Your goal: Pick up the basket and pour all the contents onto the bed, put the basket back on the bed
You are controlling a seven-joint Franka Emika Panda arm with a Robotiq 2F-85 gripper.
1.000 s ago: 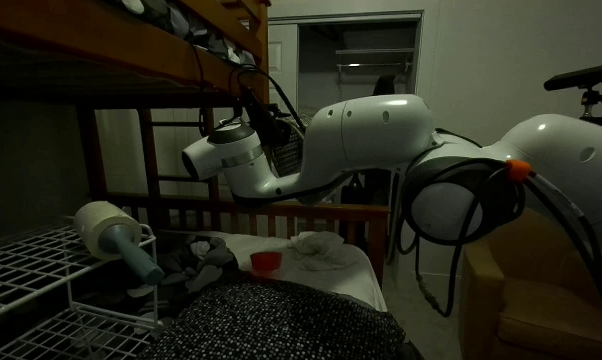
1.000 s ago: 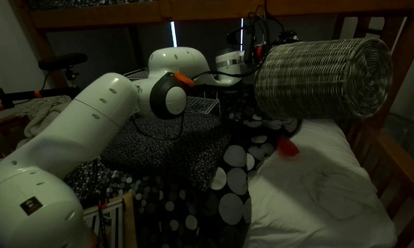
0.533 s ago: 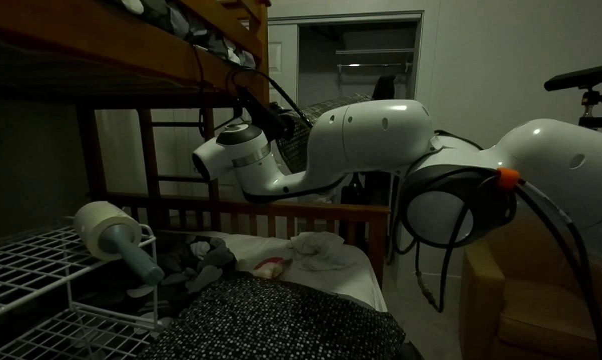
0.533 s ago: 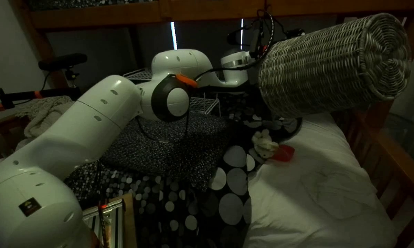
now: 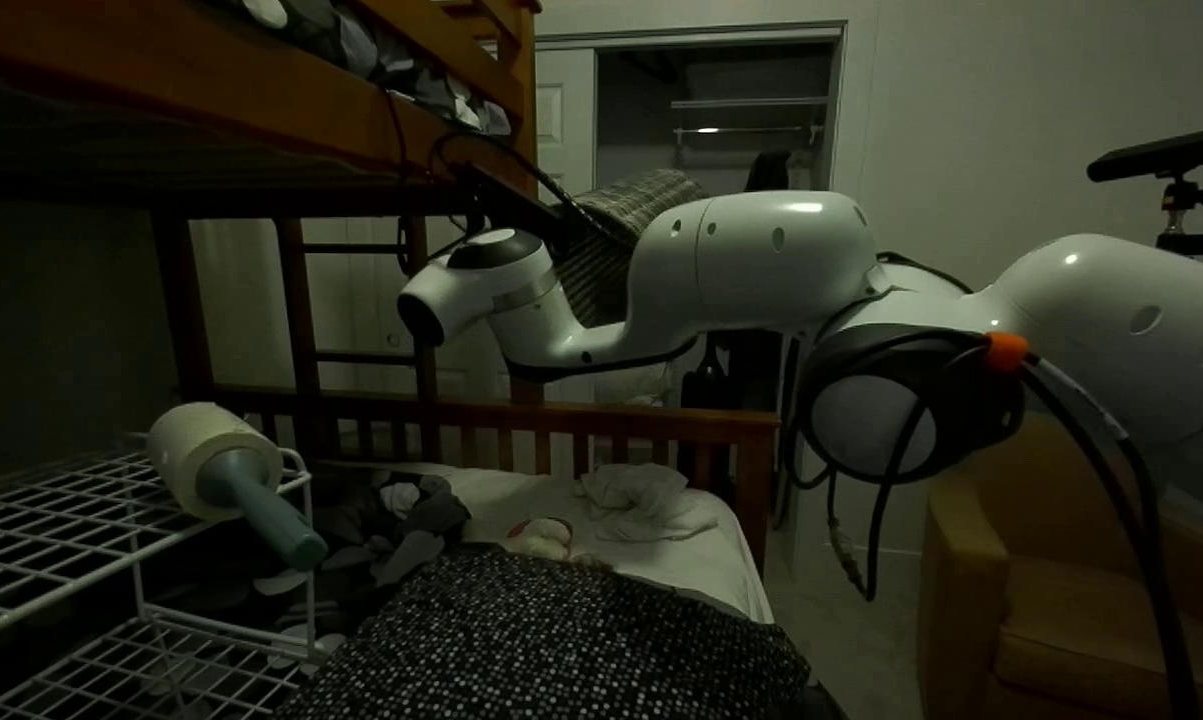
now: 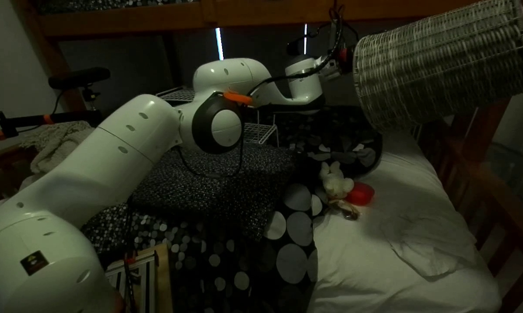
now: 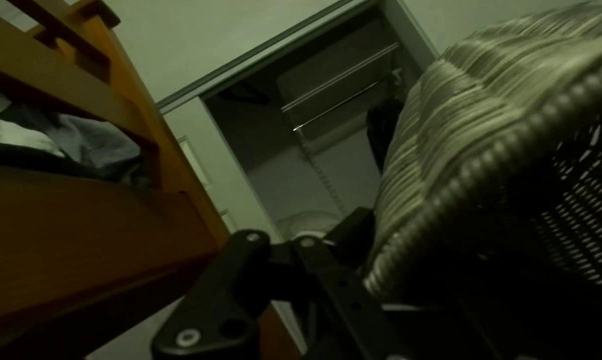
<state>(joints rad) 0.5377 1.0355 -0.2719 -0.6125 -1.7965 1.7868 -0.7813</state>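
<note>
The grey wicker basket [image 6: 444, 65] is held high above the bed's white sheet [image 6: 374, 261], tilted with its closed end up and its open end lower, towards my gripper [image 6: 350, 61]. It also shows behind the arm in an exterior view [image 5: 651, 200]. In the wrist view my gripper [image 7: 368, 260] is shut on the basket's rim [image 7: 461, 187]; one finger is lost in shadow. The basket's inside is too dark to read fully. On the bed lie a white plush toy [image 6: 336, 181], a red object [image 6: 360, 194] and a small brown item [image 6: 347, 209], touching or close together.
The upper bunk's wooden rail [image 5: 261, 110] runs close above the wrist. A white wire rack [image 5: 81, 540] holds a roller [image 5: 221, 470]. A dark dotted pillow [image 6: 218, 187] lies beneath the arm. The wooden bed end [image 6: 504, 208] stands beyond the sheet.
The basket has risen and tilted further, its closed end going up. The plush toy and then the brown item have come to lie beside the red object on the bed.
</note>
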